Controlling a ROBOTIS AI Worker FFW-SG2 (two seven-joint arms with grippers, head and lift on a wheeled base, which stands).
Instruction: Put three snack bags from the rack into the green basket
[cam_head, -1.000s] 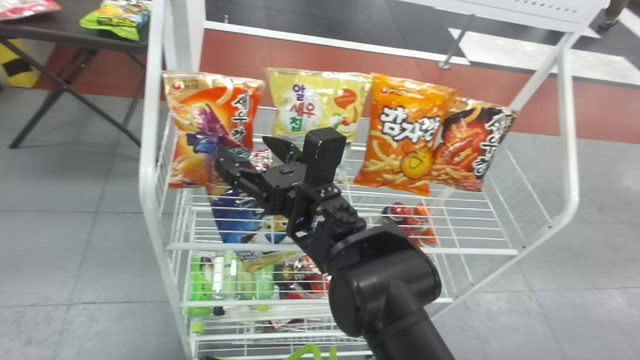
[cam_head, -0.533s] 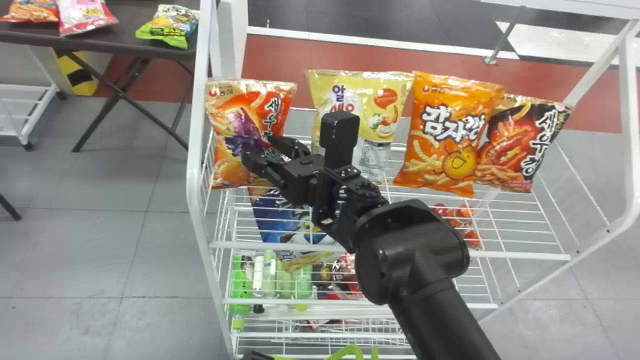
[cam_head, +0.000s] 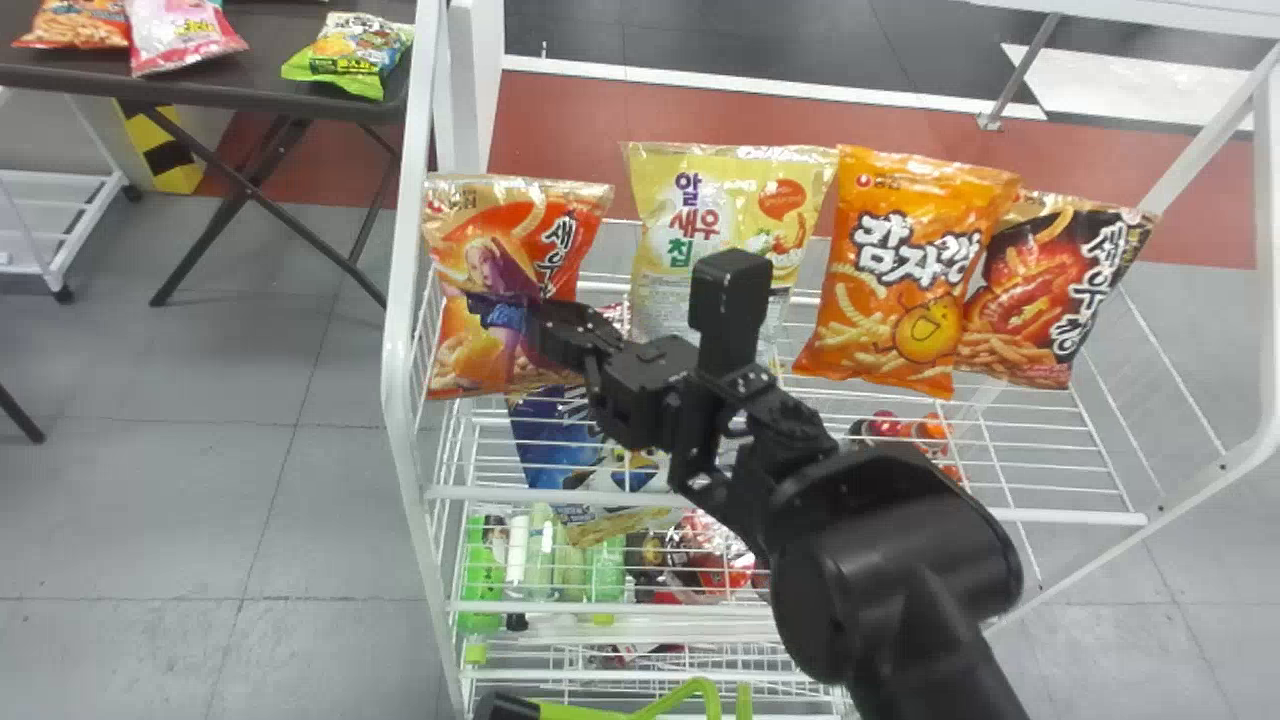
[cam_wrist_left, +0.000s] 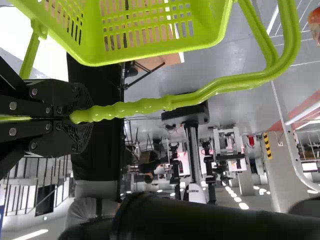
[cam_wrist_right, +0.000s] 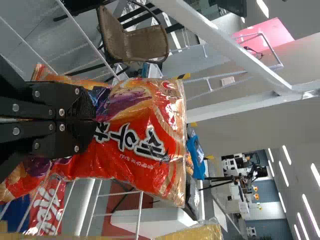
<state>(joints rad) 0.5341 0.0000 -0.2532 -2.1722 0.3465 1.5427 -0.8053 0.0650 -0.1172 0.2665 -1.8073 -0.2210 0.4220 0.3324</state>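
One red snack bag (cam_wrist_right: 145, 142), upright at the left end of the rack (cam_head: 400, 340), is clamped mid-body by the right tool (cam_wrist_right: 92, 120); probably light, pliable and slick, it wants a modest squeeze. The left tool (cam_wrist_left: 89, 114) grips the handle (cam_wrist_left: 215, 87) of the green basket (cam_wrist_left: 170, 47).

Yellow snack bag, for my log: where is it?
Head view: the yellow bag stands on the rack, right of the red-orange bag, left of the orange bag.
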